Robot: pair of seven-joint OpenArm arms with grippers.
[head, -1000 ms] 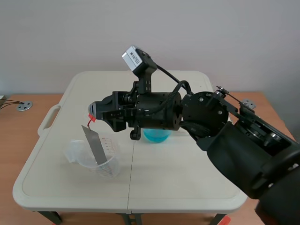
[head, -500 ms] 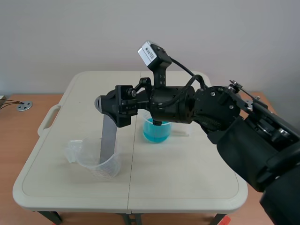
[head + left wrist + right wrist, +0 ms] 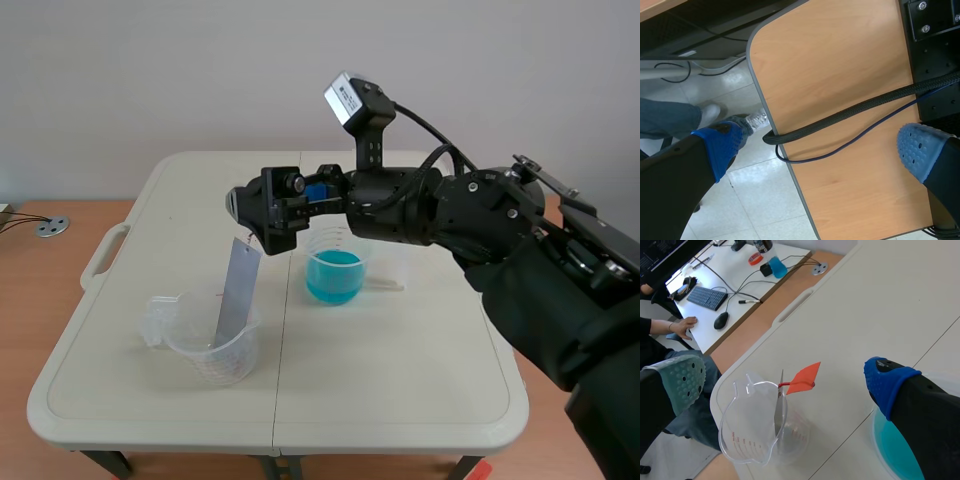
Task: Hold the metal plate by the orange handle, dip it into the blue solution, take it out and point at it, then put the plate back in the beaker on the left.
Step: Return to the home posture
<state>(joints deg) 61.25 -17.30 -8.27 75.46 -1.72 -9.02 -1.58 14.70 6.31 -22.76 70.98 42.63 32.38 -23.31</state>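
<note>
The metal plate [image 3: 235,296] stands tilted in the clear beaker [image 3: 208,348] at the table's left, free of any grip. In the right wrist view I see it edge-on [image 3: 778,410] with its orange handle [image 3: 803,378] sticking out above the beaker [image 3: 756,429]. My right gripper [image 3: 262,222] hangs just above the plate's top, open, its pads wide apart on either side of the handle [image 3: 785,379]. The beaker of blue solution [image 3: 334,271] stands mid-table, under the right arm. My left gripper [image 3: 820,147] is open over a wooden desk edge, away from the table.
The white table [image 3: 400,360] rests on a wooden desk [image 3: 30,270]. In the right wrist view a person's hand [image 3: 684,326] lies beside a keyboard [image 3: 709,297] and mouse [image 3: 721,320] past the table. A black cable [image 3: 850,112] crosses the desk under my left gripper.
My right gripper opened and let go of the plate, which now stands in the clear beaker. The gripper then drew off to the right.
</note>
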